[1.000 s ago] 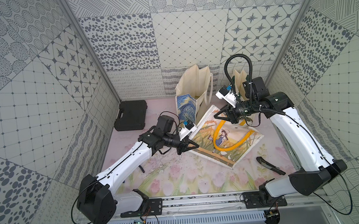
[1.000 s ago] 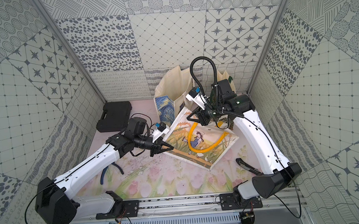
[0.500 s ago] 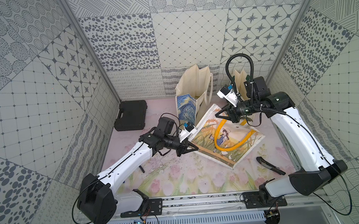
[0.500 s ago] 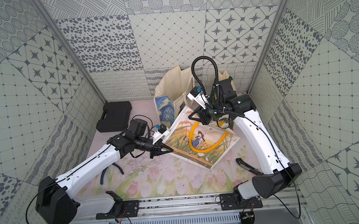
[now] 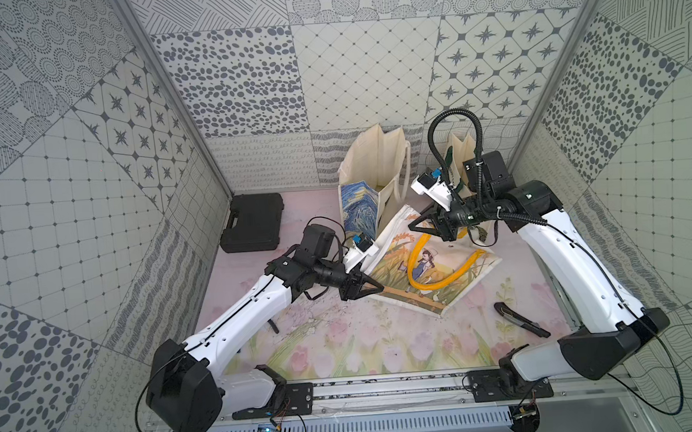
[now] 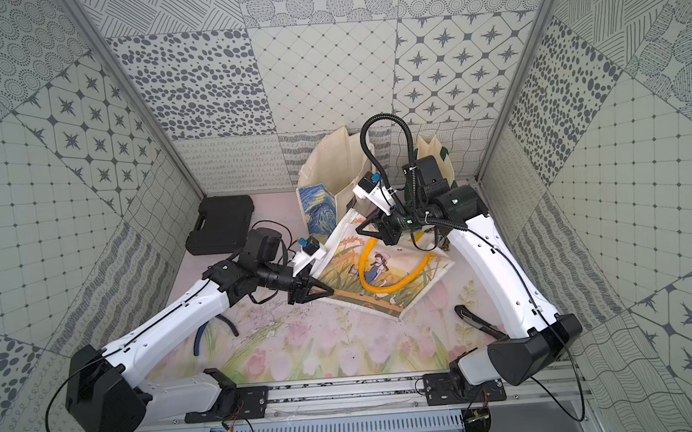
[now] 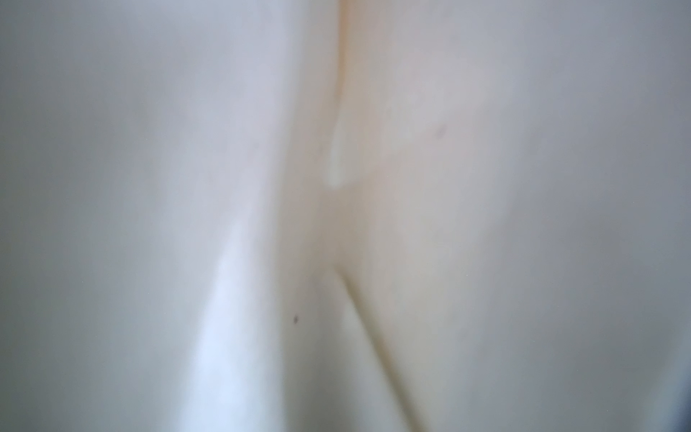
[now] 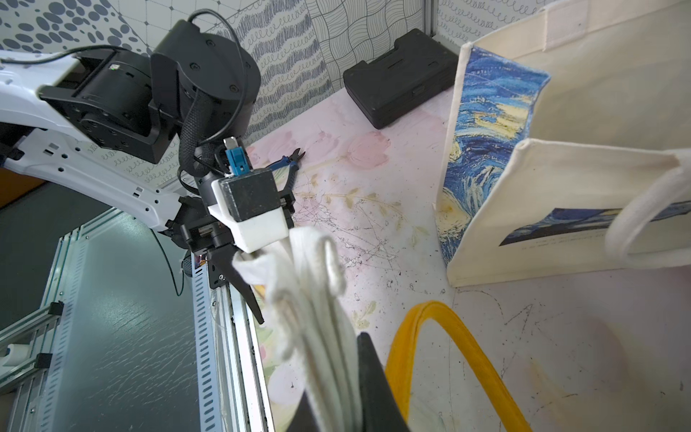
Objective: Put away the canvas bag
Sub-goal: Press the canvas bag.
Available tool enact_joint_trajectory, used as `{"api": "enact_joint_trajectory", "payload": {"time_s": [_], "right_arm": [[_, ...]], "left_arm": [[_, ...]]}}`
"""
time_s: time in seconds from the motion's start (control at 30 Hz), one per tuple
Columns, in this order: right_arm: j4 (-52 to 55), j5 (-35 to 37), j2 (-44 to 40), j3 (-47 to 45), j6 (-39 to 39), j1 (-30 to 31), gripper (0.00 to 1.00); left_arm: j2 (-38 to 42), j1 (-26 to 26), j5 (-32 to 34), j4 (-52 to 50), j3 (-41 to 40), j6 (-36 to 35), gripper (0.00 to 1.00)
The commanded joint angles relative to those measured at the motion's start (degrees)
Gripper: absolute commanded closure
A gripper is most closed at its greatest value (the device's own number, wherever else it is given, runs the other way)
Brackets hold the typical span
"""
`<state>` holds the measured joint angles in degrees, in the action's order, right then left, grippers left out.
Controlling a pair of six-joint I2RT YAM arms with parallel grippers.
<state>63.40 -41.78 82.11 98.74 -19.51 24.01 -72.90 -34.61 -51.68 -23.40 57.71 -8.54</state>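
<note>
Canvas bag (image 5: pixel 457 288) on desk (image 5: pixel 345 342), frame centre, upper corner lifted. Right jaws clamp bunched edge. Left jaws at lower-left corner, opening cannot tell. Step: gathering bag, likely. Next: bring held edge to left jaws.

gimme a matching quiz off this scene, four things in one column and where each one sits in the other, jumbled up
Things:
1. black case
2. yellow-handled bag
3. starry-night bag
4. black tool

Places:
a. standing upright at the back
b. lying mid-mat, picture side up
c. far corner, robot's left
d. flat on the mat, robot's right, nearer the front

Pairs: 1-c, 2-b, 3-a, 4-d
</note>
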Motion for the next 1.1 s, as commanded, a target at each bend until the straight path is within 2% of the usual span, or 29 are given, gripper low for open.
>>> {"api": "enact_joint_trajectory", "payload": {"time_s": [0.0,0.17,0.37,0.57,0.77,0.83,0.9,1.07], "right_arm": [[-2.0,-2.7,0.1,-0.6,-1.7,2.8,1.0],[2.1,1.0,1.7,-0.5,-5.1,5.5,1.0],[4.2,0.0,2.6,-1.6,-6.3,7.2,1.0],[1.2,1.1,2.7,-4.5,-4.3,9.2,1.0],[-0.6,2.1,3.7,-5.9,-2.9,11.0,1.0],[-1.4,2.2,3.6,-5.9,-2.6,11.1,1.0],[-1.5,2.2,3.8,-5.5,-2.5,11.1,1.0],[-0.8,3.3,4.2,-4.8,-2.9,11.1,1.0]], "left_arm": [[-2.2,-0.4,-3.0,2.6,4.1,0.7,0.62],[-3.5,-0.4,-2.6,-0.8,7.4,-2.2,0.62],[-4.9,-0.4,-2.5,-3.6,10.1,-3.8,0.62],[-5.4,-0.4,-2.6,-0.5,12.0,-2.3,0.64],[-5.5,-0.5,-5.8,2.6,13.5,0.3,0.65],[-6.1,-0.4,-7.3,2.1,13.7,0.1,0.77],[-6.8,-0.5,-8.6,1.3,13.7,-0.2,1.0],[-6.1,-0.4,-9.8,1.1,11.6,-1.4,1.0]]}}
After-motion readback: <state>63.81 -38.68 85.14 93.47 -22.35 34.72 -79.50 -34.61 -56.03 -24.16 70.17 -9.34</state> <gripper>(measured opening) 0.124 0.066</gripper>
